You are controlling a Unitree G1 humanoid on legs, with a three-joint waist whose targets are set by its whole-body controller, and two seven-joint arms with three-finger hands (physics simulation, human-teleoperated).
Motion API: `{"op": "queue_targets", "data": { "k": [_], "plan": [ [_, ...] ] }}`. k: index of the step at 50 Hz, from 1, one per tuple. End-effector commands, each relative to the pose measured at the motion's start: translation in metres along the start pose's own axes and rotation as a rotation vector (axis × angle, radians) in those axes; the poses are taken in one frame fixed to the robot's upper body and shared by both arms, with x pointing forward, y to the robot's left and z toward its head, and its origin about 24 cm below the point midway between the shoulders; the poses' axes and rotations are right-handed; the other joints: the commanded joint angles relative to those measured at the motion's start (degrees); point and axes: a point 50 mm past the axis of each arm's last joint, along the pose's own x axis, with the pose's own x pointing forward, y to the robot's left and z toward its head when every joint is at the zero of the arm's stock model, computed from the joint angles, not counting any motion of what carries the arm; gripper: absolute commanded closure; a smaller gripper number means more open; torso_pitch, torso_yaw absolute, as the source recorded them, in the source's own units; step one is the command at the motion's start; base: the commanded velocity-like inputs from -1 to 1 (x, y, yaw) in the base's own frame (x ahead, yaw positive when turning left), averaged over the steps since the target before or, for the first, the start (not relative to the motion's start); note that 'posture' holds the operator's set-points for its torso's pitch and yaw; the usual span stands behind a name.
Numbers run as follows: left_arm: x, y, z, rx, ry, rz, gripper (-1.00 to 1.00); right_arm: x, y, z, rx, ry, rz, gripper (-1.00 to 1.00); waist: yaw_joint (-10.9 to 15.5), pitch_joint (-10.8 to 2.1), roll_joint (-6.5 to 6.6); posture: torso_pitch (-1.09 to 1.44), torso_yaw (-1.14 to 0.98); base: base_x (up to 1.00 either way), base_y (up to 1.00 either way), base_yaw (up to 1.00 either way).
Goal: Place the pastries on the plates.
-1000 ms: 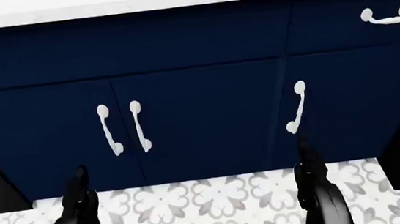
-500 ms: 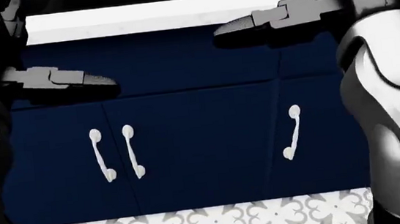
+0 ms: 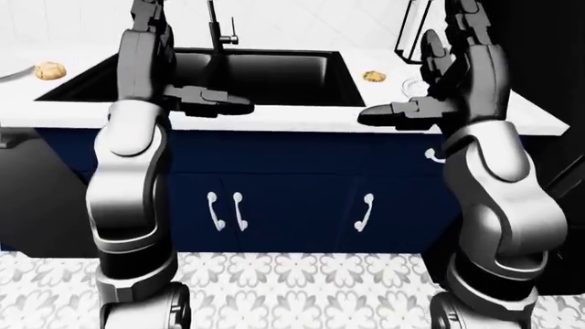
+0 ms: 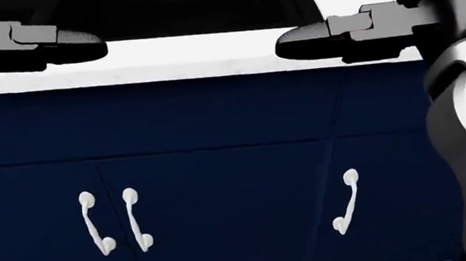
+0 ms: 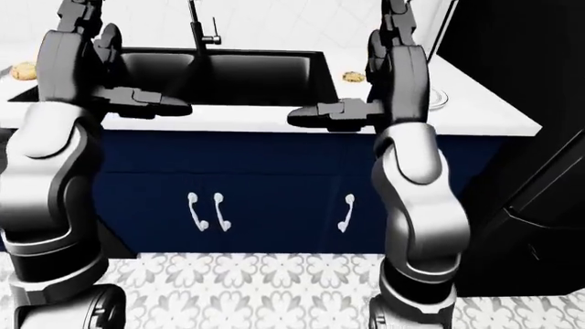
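My right hand (image 3: 393,113), open and empty, hovers nearest the pastry (image 3: 371,76) lying beyond it on the counter (image 3: 512,110), probably beside a plate (image 3: 413,86).

No lettering, label, brand mark or number can be read anywhere in these views: the navy cabinet doors (image 4: 223,202), the white counter (image 3: 302,116), the black sink (image 3: 247,75) and the patterned floor tiles (image 3: 302,281) all carry no writing, and the robot's arms bear no visible markings
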Motion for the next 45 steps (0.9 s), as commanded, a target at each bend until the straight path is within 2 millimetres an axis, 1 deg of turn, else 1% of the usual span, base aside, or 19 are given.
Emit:
{"op": "queue_targets", "data": {
  "k": [1, 3, 4, 5, 7, 16, 24, 25, 26, 27, 29, 31, 33, 34, 35, 36, 37, 44, 45],
  "plan": [
    [-0.001, 0.0, 0.011, 0.005, -0.05, 0.001, -1.0, 0.001, -0.003, 0.01, -0.002, -0.047, -0.019, -1.0, -0.49, -1.09, 0.27, 0.0, 0.0, 0.37, -0.57, 0.0],
    [-0.001, -0.001, 0.011, 0.006, -0.048, -0.003, -1.0, 0.001, -0.004, 0.01, 0.001, -0.048, -0.024, -1.0, -0.68, -1.56, -1.94, 0.0, 0.0, 0.37, -0.57, 0.0],
    [-0.001, -0.002, 0.011, 0.006, -0.05, -0.002, -1.0, 0.001, -0.005, 0.01, -0.001, -0.049, -0.025, -1.0, -0.96, -2.05, -4.13, 0.0, 0.0, 0.35, -0.57, 0.0],
    [0.0, -0.003, 0.01, 0.01, -0.051, -0.003, -1.0, 0.001, -0.005, 0.011, 0.001, -0.051, -0.027, -1.0, -1.15, -1.85, -2.98, 0.0, 0.0, 0.36, -0.58, 0.0],
    [-0.001, -0.003, 0.009, 0.011, -0.052, -0.003, -1.0, -0.001, -0.007, 0.011, 0.001, -0.053, -0.032, -1.0, -1.25, 0.64, -4.16, 0.0, 0.0, 0.36, -0.57, 0.0],
    [-0.006, -0.001, 0.006, 0.02, -0.05, 0.006, -1.0, -0.002, -0.008, 0.012, -0.008, -0.055, -0.044, -1.0, -1.91, 0.36, -0.13, 0.0, 0.0, 0.33, -0.52, 0.0],
    [-0.008, 0.001, 0.002, 0.025, -0.045, 0.014, -1.0, -0.001, -0.008, 0.01, 0.013, -0.051, -0.062, -1.0, -0.79, -0.65, -2.14, 0.0, 0.0, 0.0, -0.05, 0.0],
    [-0.008, 0.001, 0.002, 0.025, -0.045, 0.015, -1.0, -0.001, -0.008, 0.01, 0.011, -0.051, -0.061, -1.0, -0.82, 0.29, -0.44, 0.0, 0.0, 0.0, -0.19, 0.0],
    [-0.008, 0.001, 0.001, 0.027, -0.043, 0.015, -1.0, -0.001, -0.008, 0.009, 0.006, -0.049, -0.062, -1.0, -1.93, -0.17, 1.79, 0.0, 0.0, 0.0, -0.2, 0.0],
    [-0.008, 0.001, 0.001, 0.025, -0.045, 0.016, -1.0, 0.0, -0.008, 0.009, 0.008, -0.049, -0.063, -1.0, -1.65, -1.4, 2.21, 0.0, 0.0, 0.0, -0.19, 0.0],
    [-0.01, 0.002, 0.001, 0.027, -0.044, 0.017, -1.0, 0.0, -0.008, 0.009, 0.006, -0.049, -0.063, -1.0, -1.91, -1.44, 2.81, 0.0, 0.0, 0.0, -0.19, 0.0],
    [-0.01, 0.003, 0.0, 0.03, -0.043, 0.02, -1.0, 0.0, -0.008, 0.01, 0.006, -0.05, -0.065, -1.0, -1.83, -1.15, 1.97, 0.0, 0.0, 0.0, -0.19, 0.0],
    [-0.009, 0.003, 0.0, 0.033, -0.044, 0.019, -1.0, 0.0, -0.008, 0.011, -0.001, -0.05, -0.061, -1.0, -2.11, -0.66, -0.26, 0.0, 0.0, 0.0, -0.19, 0.0],
    [-0.008, 0.003, -0.001, 0.033, -0.044, 0.018, -1.0, 0.0, -0.008, 0.011, -0.006, -0.051, -0.061, -1.0, -2.75, -1.06, -2.33, 0.0, 0.0, 0.0, -0.2, 0.0],
    [-0.008, 0.002, -0.001, 0.032, -0.044, 0.015, -1.0, 0.0, -0.01, 0.012, -0.017, -0.054, -0.067, -1.0, -2.85, -3.07, -5.04, 0.0, 0.0, 0.0, -0.18, 0.0],
    [-0.007, 0.001, -0.001, 0.031, -0.046, 0.014, -1.0, 0.0, -0.01, 0.012, -0.02, -0.054, -0.069, -1.0, -2.78, -0.14, -3.3, 0.0, 0.0, 0.0, 0.0, 0.0],
    [-0.006, 0.001, -0.001, 0.032, -0.046, 0.012, -1.0, 0.0, -0.01, 0.013, -0.033, -0.06, -0.069, -1.0, -3.13, 0.47, -3.91, 0.0, 0.0, 0.0, 0.0, 0.0],
    [-0.007, 0.0, -0.003, 0.032, -0.044, 0.012, -1.0, 0.001, -0.013, 0.013, -0.014, -0.058, -0.104, -1.0, -2.6, 1.62, -2.07, 0.0, 0.0, 0.0, 0.0, 0.0],
    [-0.007, 0.0, -0.003, 0.031, -0.045, 0.014, -1.0, 0.001, -0.013, 0.013, -0.014, -0.057, -0.102, -1.0, -2.7, 0.52, -1.78, 0.0, 0.0, 0.0, 0.0, -0.16]
  ]
}}
